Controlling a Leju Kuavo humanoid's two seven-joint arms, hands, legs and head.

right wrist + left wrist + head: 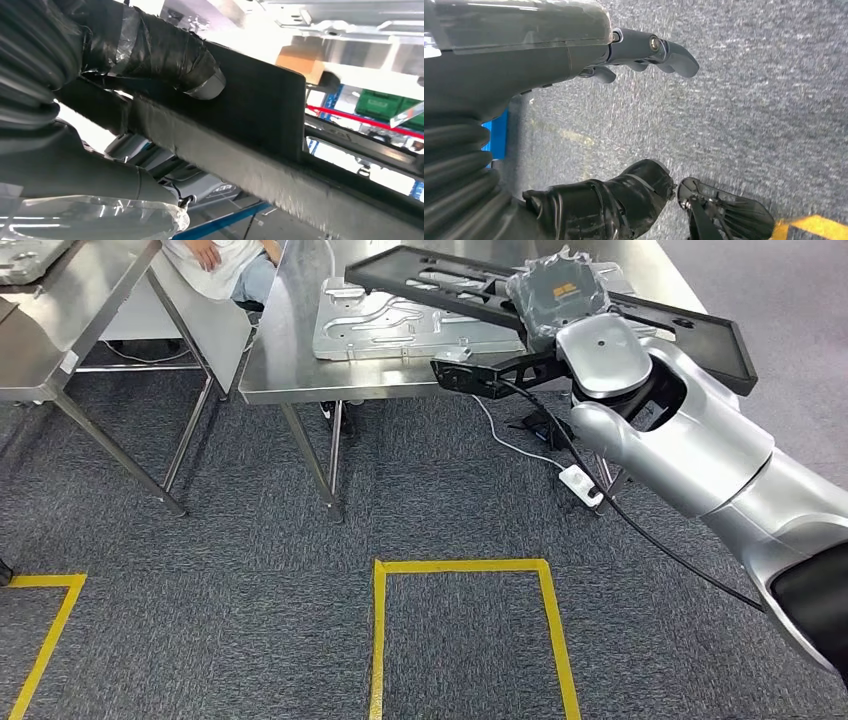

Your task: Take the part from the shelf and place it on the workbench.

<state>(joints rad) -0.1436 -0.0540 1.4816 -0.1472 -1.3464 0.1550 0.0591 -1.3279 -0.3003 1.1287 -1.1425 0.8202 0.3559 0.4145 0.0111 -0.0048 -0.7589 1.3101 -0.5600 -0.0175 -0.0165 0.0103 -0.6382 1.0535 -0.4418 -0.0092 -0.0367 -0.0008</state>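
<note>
The part (pixel 460 285), a black flat frame, is hanging over the surface (pixel 300 370) above a silver panel (pixel 400 325), gripped by the right hand (pixel 560 295). In the left wrist view, the left hand (pixel 644 50) is hanging over carpet, fingers (pixel 674 55) apart and holding nothing. In the right wrist view, the thumb (pixel 170 55) is clamping the part's edge; so narrow a hold could let it tip or slide onto the panel.

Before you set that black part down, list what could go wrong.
1. The right hand holds the long black part near its middle, so the part could tilt or slip as it lowers.
2. A silver metal panel already lies on the workbench under the part; the two might collide.
3. A person sits just beyond the workbench, near the part's far end.
</note>
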